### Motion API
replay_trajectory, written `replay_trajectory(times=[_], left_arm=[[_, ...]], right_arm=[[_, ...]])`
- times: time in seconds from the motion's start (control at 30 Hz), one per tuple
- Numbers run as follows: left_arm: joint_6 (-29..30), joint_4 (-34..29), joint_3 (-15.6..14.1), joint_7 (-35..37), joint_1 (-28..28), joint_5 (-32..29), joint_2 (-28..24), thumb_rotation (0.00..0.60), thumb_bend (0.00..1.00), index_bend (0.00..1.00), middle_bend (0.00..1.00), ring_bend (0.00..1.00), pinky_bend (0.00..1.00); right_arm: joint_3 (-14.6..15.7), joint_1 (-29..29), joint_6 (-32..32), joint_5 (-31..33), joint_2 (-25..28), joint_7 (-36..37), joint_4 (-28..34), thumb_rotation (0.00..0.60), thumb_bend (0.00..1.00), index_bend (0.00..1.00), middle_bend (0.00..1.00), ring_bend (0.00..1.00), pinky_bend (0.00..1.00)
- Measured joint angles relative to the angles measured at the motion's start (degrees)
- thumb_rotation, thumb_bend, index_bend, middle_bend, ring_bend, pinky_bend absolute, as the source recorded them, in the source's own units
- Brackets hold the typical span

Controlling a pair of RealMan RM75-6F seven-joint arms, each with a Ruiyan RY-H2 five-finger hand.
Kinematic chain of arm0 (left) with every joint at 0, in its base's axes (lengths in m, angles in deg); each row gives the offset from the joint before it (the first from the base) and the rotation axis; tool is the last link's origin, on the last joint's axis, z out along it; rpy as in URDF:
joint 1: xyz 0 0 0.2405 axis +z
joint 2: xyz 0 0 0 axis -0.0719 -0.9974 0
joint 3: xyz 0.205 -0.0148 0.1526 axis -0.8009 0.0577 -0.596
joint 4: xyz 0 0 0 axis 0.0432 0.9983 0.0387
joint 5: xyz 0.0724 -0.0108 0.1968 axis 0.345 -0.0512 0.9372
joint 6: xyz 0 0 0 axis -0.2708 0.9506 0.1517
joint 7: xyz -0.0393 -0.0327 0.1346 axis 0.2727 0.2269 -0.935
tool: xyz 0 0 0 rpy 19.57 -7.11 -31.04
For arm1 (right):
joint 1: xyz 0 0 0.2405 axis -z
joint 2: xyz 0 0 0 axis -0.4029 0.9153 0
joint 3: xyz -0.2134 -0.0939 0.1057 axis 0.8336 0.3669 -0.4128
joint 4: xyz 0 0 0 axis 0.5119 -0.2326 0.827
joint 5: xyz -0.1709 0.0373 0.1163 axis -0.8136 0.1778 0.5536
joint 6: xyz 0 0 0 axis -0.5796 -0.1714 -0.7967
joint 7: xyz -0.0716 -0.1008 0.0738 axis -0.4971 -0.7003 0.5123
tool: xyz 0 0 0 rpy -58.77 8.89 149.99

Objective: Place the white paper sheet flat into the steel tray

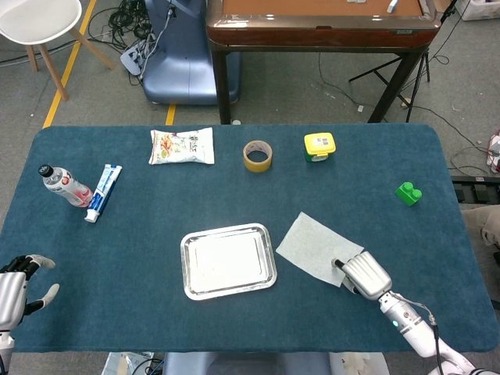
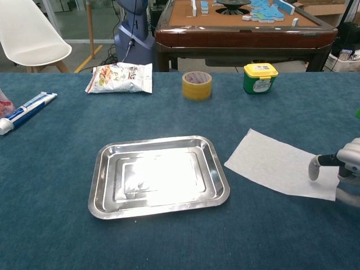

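Note:
The white paper sheet lies on the blue table cloth, its near right part bent upward, just right of the steel tray, which holds nothing. My right hand rests on the sheet's near right corner, one fingertip pressing down on the paper. My left hand hovers at the table's near left edge with fingers apart and nothing in it; the chest view does not show it.
Along the far side sit a snack bag, a tape roll and a green jar with a yellow lid. A bottle and toothpaste tube lie at left, a green block at right.

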Motion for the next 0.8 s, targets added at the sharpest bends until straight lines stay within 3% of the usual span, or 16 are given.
replay_trajectory(times=[0.33,0.8], left_arm=[[0.02,0.0,-0.01,0.1,0.03,0.04,-0.04,0.6,0.23,0.43,0.41,0.31,0.46],[-0.11,-0.01,-0.06,-0.02,0.01,0.03,-0.01,0.6,0.23,0.43,0.41,0.31,0.46]], right_arm=[[-0.83,0.64,1.2,1.28,-0.19,-0.14,0.5,0.6,0.59,0.5,1.0,1.0,1.0],[-4.72,3.1,5.28,5.79,-1.52,-2.34,3.03,0.6,0.59,0.56,1.0,1.0,1.0]])
